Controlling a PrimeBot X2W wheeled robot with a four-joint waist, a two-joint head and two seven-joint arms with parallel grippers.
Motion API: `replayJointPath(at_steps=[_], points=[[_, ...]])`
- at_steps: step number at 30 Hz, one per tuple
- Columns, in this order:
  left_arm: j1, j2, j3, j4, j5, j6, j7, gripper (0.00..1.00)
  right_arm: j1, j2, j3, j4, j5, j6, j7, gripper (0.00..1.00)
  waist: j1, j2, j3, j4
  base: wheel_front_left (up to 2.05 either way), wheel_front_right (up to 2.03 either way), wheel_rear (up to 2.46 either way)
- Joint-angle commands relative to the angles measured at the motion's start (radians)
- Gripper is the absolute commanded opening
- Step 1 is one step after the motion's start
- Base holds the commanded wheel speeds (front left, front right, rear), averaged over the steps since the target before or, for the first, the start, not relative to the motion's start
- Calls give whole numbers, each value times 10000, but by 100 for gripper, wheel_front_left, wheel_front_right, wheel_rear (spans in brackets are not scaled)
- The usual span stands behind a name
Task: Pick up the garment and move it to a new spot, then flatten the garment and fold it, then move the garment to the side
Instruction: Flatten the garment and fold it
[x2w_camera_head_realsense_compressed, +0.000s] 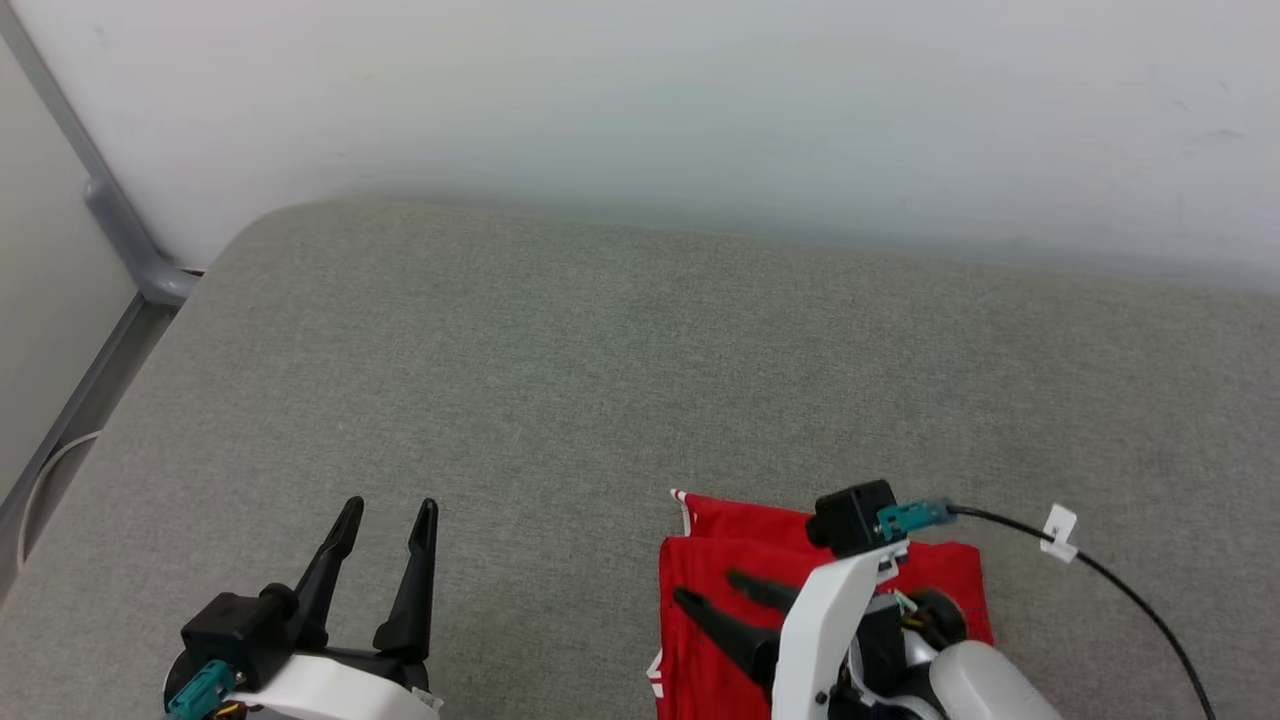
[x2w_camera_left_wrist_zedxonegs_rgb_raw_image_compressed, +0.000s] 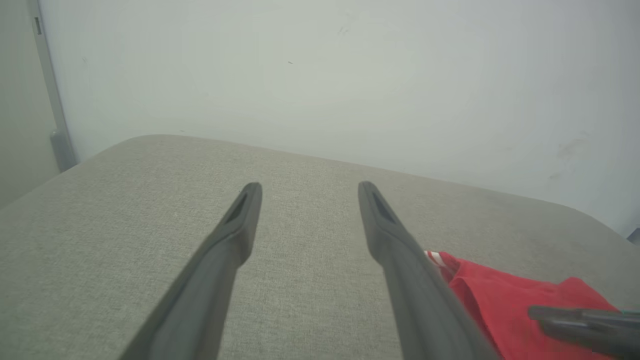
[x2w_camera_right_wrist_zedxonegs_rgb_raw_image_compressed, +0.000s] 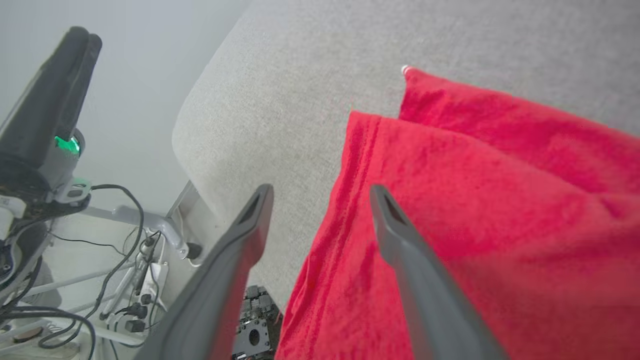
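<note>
Fingers (x2w_camera_right_wrist_zedxonegs_rgb_raw_image_compressed: 400, 245) of my right gripper (x2w_camera_right_wrist_zedxonegs_rgb_raw_image_compressed: 321, 189) stand apart with nothing between them; in the wrist view one is over the red cloth of the garment (x2w_camera_right_wrist_zedxonegs_rgb_raw_image_compressed: 490, 200) and the other over bare grey table just beside its edge, though I cannot tell whether the tips touch. From the head camera that right gripper (x2w_camera_head_realsense_compressed: 706, 588) points left and a little away from me, low above the garment (x2w_camera_head_realsense_compressed: 730, 545), which lies folded into a flat red packet on the near right part of the padded table (x2w_camera_head_realsense_compressed: 600, 350). Its left folded edge runs from near me toward the wall, and its far left corner, where a bit of striped trim (x2w_camera_head_realsense_compressed: 682, 497) peeks out, points at the wall; the near end runs out of frame and my own arm covers the middle, so I cannot say which way its long axis lies. My left gripper (x2w_camera_head_realsense_compressed: 388, 512) is also spread wide and empty, fingers aimed at the wall, well apart from the garment on its left. A black cable (x2w_camera_head_realsense_compressed: 1000, 520) with a white tag (x2w_camera_head_realsense_compressed: 1060, 530) trails from my right wrist across the table, right of the cloth. Past the table I see a pale wall (x2w_camera_head_realsense_compressed: 700, 100) and, far left, a grey metal post (x2w_camera_head_realsense_compressed: 115, 215)
</note>
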Motion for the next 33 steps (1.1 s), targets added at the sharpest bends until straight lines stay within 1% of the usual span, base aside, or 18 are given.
replayJointPath(at_steps=[1, 4, 6, 10, 11, 12, 16, 20, 23, 26, 27, 28, 33], points=[[-54, -28, 17, 0, 47, -49, -22, 100, -240, 4, -30, -80, -272, -5, -122, 100, 0, 0, -23, -49, 0, 0, 0], [-65, -53, 10, -49, 69, -49, -22, 100, -659, 3, -155, -249, -1565, -5, -457, 100, 0, 0, -58, -181, 0, 0, 0], [-45, -53, 21, -82, 79, -48, -22, 100, -925, -228, -240, -450, -2419, -5, -776, 100, 0, 0, -75, -287, 0, 0, 0], [-1, -85, 26, -156, 144, -69, -22, 100, -1405, -1226, -437, -760, -3928, -8, -1513, 100, 0, 0, -87, -535, 0, 0, 0], [1, -102, 28, -179, 158, -74, -22, 100, -1557, -1649, -447, -835, -4479, -7, -1728, 100, 0, 0, -82, -595, 0, 0, 0], [-13, -123, 23, -195, 173, -83, -22, 100, -1624, -1927, -611, -853, -4823, -12, -1937, 100, 0, 0, -73, -649, 0, 0, 0], [-78, -211, -32, -261, 234, -133, -22, 100, -1556, -2630, -1873, -974, -5626, -12, -2841, 100, 0, 0, -2, -856, 0, 0, 0], [-123, -328, -85, -317, 266, -156, -22, 100, -1060, -2867, -3222, -1208, -5806, -8, -3640, 100, 0, 0, 89, -1000, 0, 0, 0], [-147, -377, -111, -338, 336, -184, -22, 100, -566, -2958, -3940, -1485, -5814, -7, -4287, 100, 0, 0, 145, -1052, 0, 0, 0], [-96, -473, -91, -384, 305, -229, -22, 100, 57, -2747, -4588, -1831, -5708, -7, -4894, 100, 0, 0, 182, -1091, 0, 0, 0], [-64, -501, -83, -406, 311, -224, -22, 100, 289, -2610, -4793, -1963, -5644, -8, -5072, 100, 0, 0, 192, -1098, 0, 0, 0], [41, -591, -68, -474, 382, -256, -22, 100, 940, -2218, -5216, -2386, -5621, -8, -5481, 100, 0, 0, 206, -1100, 0, 0, 0], [158, -719, 36, -680, 531, -319, -22, 100, 1793, -1455, -5586, -2888, -5766, -7, -5761, 100, 0, 0, 235, -1084, 0, 0, 0]])
